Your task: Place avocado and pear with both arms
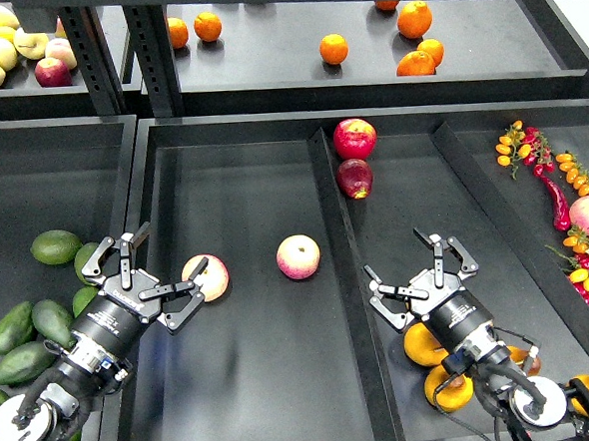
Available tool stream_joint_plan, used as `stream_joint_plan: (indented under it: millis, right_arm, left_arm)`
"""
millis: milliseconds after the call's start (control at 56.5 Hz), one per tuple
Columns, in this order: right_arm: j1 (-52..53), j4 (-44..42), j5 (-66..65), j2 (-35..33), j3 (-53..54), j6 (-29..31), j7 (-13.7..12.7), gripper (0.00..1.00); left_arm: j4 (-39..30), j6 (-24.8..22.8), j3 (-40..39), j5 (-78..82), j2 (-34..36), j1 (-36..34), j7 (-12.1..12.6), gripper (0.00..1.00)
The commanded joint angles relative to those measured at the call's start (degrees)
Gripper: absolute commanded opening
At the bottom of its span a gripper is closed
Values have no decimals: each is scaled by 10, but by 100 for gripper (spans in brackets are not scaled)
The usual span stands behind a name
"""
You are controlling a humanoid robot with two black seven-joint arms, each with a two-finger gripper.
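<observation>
My left gripper is open and empty over the left edge of the middle tray, its right finger almost touching a pink-yellow apple. My right gripper is open and empty over the right tray. Four golden-yellow fruits lie under and around my right arm. Of the two on the left, the nearer one shows a dark patch and looks like the pear. The other sits just behind it. No very dark avocado shows. Only lighter green fruits lie to the left of my left arm.
A second pink-yellow apple lies mid-tray. Two red apples sit at the back of the right tray. Long green mango-like fruits lie far left. Peppers and small tomatoes lie far right. Oranges are on the upper shelf. A raised divider splits the trays.
</observation>
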Motion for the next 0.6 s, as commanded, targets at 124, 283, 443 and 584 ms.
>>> stream_joint_plan:
  millis: [124, 283, 443, 584]
  right_arm:
    - [-1, -1, 2, 0, 1, 0, 28, 100]
    - [-2, 1, 3, 0, -3, 0, 77, 100]
    - [-2, -3, 2, 0, -8, 0, 78, 100]
    - [-4, -8, 2, 0, -7, 0, 74, 100]
  left_arm:
    - [2, 0, -1, 0, 0, 1, -5, 100]
    - [2, 0, -1, 0, 0, 1, -13, 100]
    - [5, 0, -2, 0, 0, 1, -14, 100]
    - [6, 0, -1, 0, 0, 7, -22, 100]
